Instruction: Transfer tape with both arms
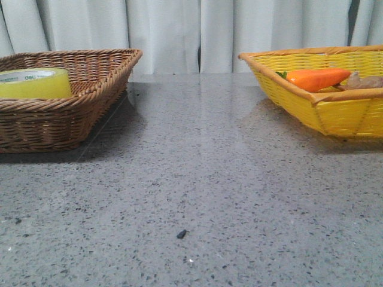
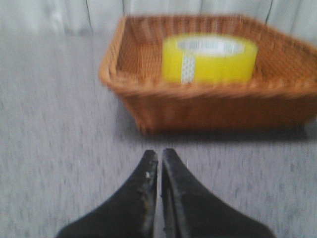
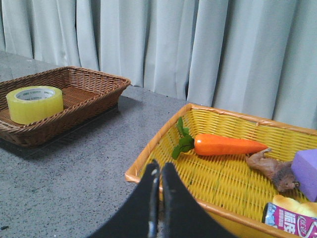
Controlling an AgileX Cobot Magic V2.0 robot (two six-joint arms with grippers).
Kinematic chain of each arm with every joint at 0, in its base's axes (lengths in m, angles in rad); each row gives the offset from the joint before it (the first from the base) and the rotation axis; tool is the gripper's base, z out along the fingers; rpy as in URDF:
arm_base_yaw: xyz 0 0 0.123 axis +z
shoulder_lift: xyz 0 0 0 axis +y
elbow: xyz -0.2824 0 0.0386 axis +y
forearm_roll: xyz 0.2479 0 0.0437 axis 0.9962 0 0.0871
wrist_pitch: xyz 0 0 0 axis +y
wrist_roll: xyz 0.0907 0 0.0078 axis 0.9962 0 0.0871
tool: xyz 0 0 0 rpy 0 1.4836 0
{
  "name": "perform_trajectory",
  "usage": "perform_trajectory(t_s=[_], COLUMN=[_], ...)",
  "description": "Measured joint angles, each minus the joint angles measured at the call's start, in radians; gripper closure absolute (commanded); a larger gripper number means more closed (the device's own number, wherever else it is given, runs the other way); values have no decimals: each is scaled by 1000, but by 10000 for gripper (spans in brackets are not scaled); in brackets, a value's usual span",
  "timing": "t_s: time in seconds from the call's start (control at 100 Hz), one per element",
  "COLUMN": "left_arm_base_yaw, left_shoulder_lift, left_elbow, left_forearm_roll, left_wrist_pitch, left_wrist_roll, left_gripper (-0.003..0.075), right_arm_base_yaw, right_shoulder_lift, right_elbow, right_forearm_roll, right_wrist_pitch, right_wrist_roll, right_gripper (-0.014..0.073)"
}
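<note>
The yellow tape roll (image 1: 35, 82) with a white core lies flat in the brown wicker basket (image 1: 90, 101) at the table's left. It shows in the left wrist view (image 2: 210, 58) and in the right wrist view (image 3: 34, 103) too. My left gripper (image 2: 159, 156) is shut and empty over the grey table, a short way before the brown basket (image 2: 208, 106). My right gripper (image 3: 160, 168) is shut and empty above the near rim of the yellow basket (image 3: 163, 144). Neither gripper shows in the front view.
The yellow basket (image 1: 335, 113) at the right holds an orange carrot (image 1: 317, 78), also in the right wrist view (image 3: 225, 146), a brown ginger-like piece (image 3: 270, 170), a purple block (image 3: 306, 171) and a printed packet (image 3: 292, 218). Grey speckled table (image 1: 197, 179) lies between the baskets. Curtains hang behind.
</note>
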Motion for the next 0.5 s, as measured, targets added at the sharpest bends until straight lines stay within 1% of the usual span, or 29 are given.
perform_trajectory(t_s=[0.05, 0.5], left_arm_base_yaw=[0, 1], left_shoulder_lift=[0, 0], left_elbow=[0, 0], left_forearm_roll=[-2, -4], left_wrist_pitch=[41, 45], left_wrist_roll=[0, 0], left_gripper=[741, 741], right_arm_base_yaw=[0, 0], right_shoulder_lift=[0, 0], right_elbow=[0, 0], right_forearm_roll=[0, 0], right_wrist_pitch=[0, 0], right_wrist_roll=[0, 0], right_gripper=[641, 641])
